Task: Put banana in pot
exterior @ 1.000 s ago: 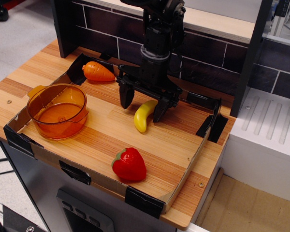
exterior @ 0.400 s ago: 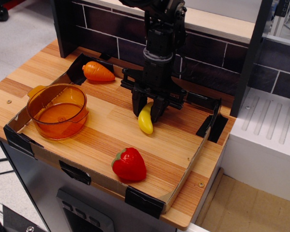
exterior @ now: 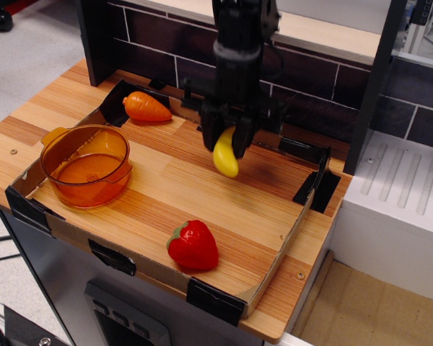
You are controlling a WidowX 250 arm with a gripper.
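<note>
The small yellow banana (exterior: 225,156) hangs in my black gripper (exterior: 228,143), lifted clear of the wooden board near its middle back. The fingers are shut on the banana's upper end; its lower end points down and right. The round translucent orange pot (exterior: 86,165) with small side handles stands at the board's left side, well left of the gripper, and holds nothing.
An orange toy carrot (exterior: 147,107) lies at the back left. A red toy strawberry (exterior: 193,245) lies near the front edge. A low cardboard rim with black tape corners (exterior: 316,189) borders the board. A dark tiled wall stands behind, a white unit to the right.
The gripper closed on the banana, which lay on the board, and then rose with it. The banana now hangs above the board.
</note>
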